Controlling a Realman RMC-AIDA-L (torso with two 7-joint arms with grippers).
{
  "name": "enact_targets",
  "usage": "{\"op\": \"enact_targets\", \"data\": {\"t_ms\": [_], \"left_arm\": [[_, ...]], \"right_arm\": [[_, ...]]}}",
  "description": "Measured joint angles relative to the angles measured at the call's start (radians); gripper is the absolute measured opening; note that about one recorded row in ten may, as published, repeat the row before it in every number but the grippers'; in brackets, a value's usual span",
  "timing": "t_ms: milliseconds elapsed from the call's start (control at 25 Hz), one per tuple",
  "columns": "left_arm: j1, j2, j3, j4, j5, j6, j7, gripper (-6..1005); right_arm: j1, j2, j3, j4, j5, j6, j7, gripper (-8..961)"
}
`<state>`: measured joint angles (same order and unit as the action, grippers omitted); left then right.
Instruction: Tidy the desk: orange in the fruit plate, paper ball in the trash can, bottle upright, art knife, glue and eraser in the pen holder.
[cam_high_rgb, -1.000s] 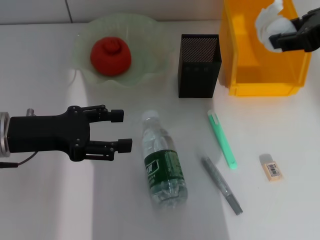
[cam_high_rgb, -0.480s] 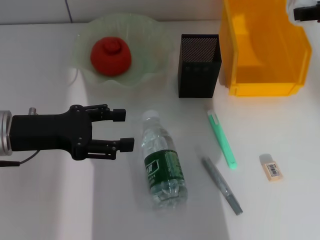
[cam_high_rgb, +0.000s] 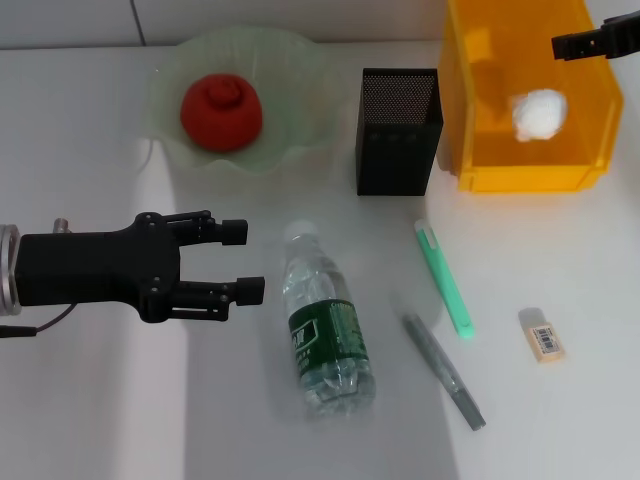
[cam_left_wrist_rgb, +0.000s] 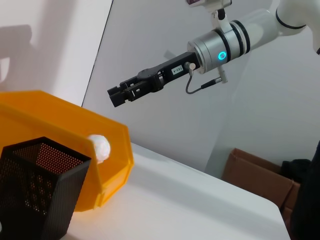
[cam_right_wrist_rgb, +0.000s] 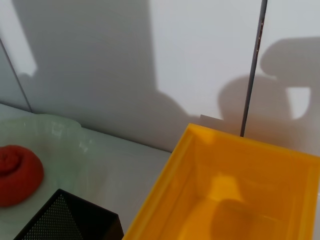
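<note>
Seen from the head camera, the paper ball (cam_high_rgb: 539, 112) is lodged inside the trash can (cam_high_rgb: 470, 120), while the right gripper (cam_high_rgb: 592, 42) is held above the bin's far right corner; whether its fingers are parted cannot be told. The orange (cam_high_rgb: 221, 111) is seated in the fruit plate (cam_high_rgb: 300, 70), and the pen holder (cam_high_rgb: 398, 131) is stood between plate and bin. The bottle (cam_high_rgb: 326, 324) is laid on its side, its dark green label unreadable, with the left gripper (cam_high_rgb: 242, 260) spread wide just beside its white cap. The eraser (cam_high_rgb: 544, 338) is set near the table's right side, a barcode label shown on top. In the left wrist view, the right gripper (cam_left_wrist_rgb: 116, 94) is suspended above the trash can (cam_left_wrist_rgb: 60, 125), where the paper ball (cam_left_wrist_rgb: 100, 147) is seen behind the pen holder (cam_left_wrist_rgb: 40, 190). In the right wrist view, the trash can (cam_right_wrist_rgb: 225, 190), orange (cam_right_wrist_rgb: 17, 172) and fruit plate (cam_right_wrist_rgb: 65, 135) are framed.
</note>
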<state>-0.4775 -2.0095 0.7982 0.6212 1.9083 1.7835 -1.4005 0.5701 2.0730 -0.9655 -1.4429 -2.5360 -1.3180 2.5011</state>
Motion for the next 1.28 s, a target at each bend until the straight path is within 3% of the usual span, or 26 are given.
{"op": "enact_targets", "data": {"t_ms": [120, 280, 400, 560, 600, 640, 760, 840, 880, 920, 1000, 1160, 1200, 1280], "left_arm": [[0.000, 0.000, -0.001, 0.000, 0.000, 0.001, 0.000, 839], [0.001, 0.002, -0.001, 0.005, 0.000, 0.005, -0.011, 839], [-0.004, 0.015, -0.001, 0.029, 0.000, 0.006, -0.066, 839], [-0.015, 0.024, 0.001, 0.149, 0.003, -0.007, -0.239, 839], [-0.015, 0.024, 0.001, 0.149, 0.003, -0.007, -0.239, 839], [-0.031, 0.015, 0.007, 0.269, 0.025, -0.017, -0.391, 839], [-0.065, -0.005, 0.008, 0.383, 0.070, -0.018, -0.528, 839], [-0.065, -0.005, 0.008, 0.383, 0.070, -0.018, -0.528, 839], [-0.119, -0.035, 0.020, 0.483, 0.158, -0.020, -0.658, 839], [-0.165, -0.050, 0.050, 0.541, 0.234, -0.023, -0.769, 839], [-0.199, -0.057, 0.081, 0.567, 0.288, -0.028, -0.849, 839], [-0.199, -0.057, 0.081, 0.567, 0.288, -0.028, -0.849, 839], [-0.299, -0.062, 0.240, 0.585, 0.412, -0.076, -1.089, 839], [-0.299, -0.062, 0.240, 0.585, 0.412, -0.076, -1.089, 839]], "right_arm": [[-0.010, 0.001, 0.000, -0.015, 0.005, -0.005, 0.000, 726], [-0.071, 0.005, -0.002, -0.090, 0.072, -0.019, -0.021, 726], [-0.158, 0.006, 0.001, -0.150, 0.244, -0.057, -0.099, 726], [-0.305, 0.005, 0.032, -0.149, 0.579, -0.159, -0.347, 726], [-0.338, 0.006, 0.044, -0.129, 0.660, -0.200, -0.428, 726], [-0.359, 0.007, 0.053, -0.096, 0.711, -0.235, -0.494, 726], [-0.400, 0.004, 0.097, 0.059, 0.828, -0.380, -0.665, 726], [-0.399, 0.003, 0.150, 0.189, 0.844, -0.483, -0.772, 726], [-0.395, 0.002, 0.174, 0.240, 0.840, -0.516, -0.815, 726], [-0.388, 0.001, 0.210, 0.315, 0.832, -0.558, -0.873, 726], [-0.383, -0.005, 0.266, 0.422, 0.816, -0.603, -0.952, 726], [-0.393, -0.027, 0.318, 0.554, 0.810, -0.621, -1.042, 726], [-0.396, -0.031, 0.326, 0.575, 0.810, -0.619, -1.060, 726], [-0.399, -0.037, 0.335, 0.599, 0.808, -0.617, -1.077, 726]]}}
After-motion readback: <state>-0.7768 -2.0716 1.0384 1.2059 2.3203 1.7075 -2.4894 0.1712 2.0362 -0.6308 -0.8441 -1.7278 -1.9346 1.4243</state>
